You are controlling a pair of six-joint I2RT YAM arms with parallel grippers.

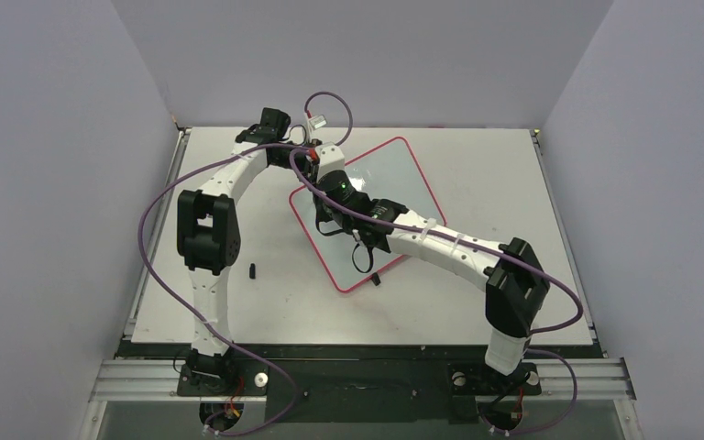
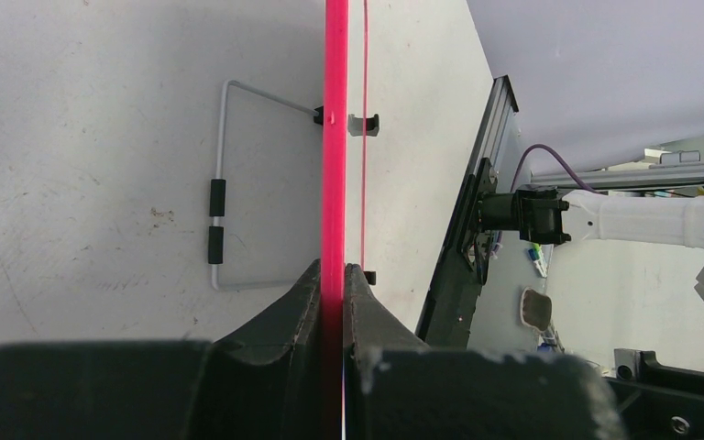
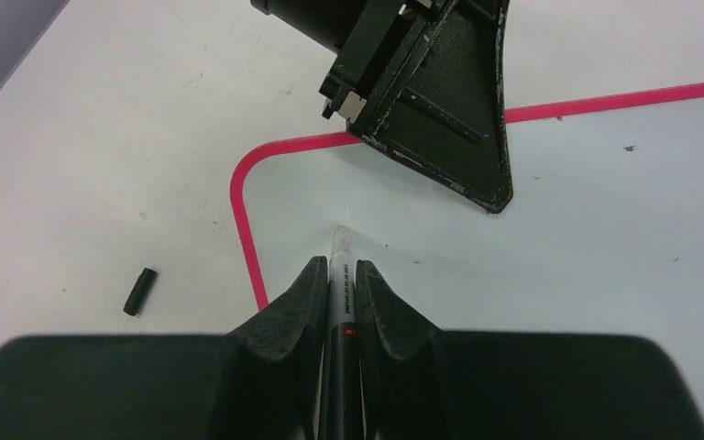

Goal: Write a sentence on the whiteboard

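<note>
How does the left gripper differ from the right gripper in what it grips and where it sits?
The left gripper is shut on the whiteboard's red rim; the right gripper is shut on a marker. The left gripper sits at the board's edge; the right gripper is over its white face, near a rounded corner. Both have black fingers, closed.

Nothing legible anywhere. The marker (image 3: pixel 341 295), at the lower centre of the right wrist view, carries a short line of tiny dark print along its barrel, too small to read.
</note>
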